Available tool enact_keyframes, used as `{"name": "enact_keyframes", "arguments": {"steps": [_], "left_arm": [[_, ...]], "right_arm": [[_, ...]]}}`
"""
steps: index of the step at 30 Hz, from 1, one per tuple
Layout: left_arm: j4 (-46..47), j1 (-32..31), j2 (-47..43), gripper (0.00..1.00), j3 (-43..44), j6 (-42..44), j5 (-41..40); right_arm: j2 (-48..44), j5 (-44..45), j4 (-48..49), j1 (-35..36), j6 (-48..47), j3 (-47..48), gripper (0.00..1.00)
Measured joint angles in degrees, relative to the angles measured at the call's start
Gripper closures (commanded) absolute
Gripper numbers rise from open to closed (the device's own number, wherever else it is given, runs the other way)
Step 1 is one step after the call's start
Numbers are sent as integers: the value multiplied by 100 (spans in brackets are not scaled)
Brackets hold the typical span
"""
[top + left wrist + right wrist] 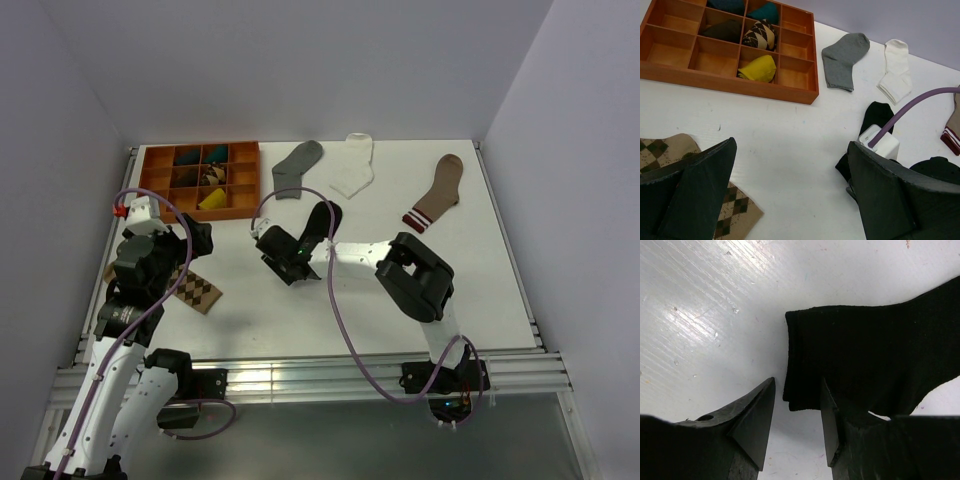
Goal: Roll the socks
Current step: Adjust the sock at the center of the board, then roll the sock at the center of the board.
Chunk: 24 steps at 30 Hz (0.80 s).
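Observation:
The black sock lies mid-table, also visible in the left wrist view. My right gripper is down at its near end. In the right wrist view a corner of the black sock sits between the open fingers of the right gripper. That corner is against the right finger and apart from the left one. The grey sock and the white sock lie flat at the back. My left gripper hangs wide open and empty above the table.
An orange divided tray with several rolled socks stands at the back left. A tan diamond-patterned sock lies under the left arm. A brown sock with a striped cuff lies at the back right.

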Motion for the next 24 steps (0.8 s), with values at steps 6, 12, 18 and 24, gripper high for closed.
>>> {"name": "enact_keyframes", "arguments": {"steps": [6,12,18,24], "left_arm": [[0,0,0,0,0,0,0],[0,2,0,1,0,-2,0],[0,0,0,1,0,0,0],[0,2,-2,0,0,0,0]], "right_arm": [[-2,107,-2,20,2,0,51],[-4,188,0,28,20,-7,51],[-7,190,-2,81,42,-7,58],[-7,225,-2,122,83,-7,60]]}}
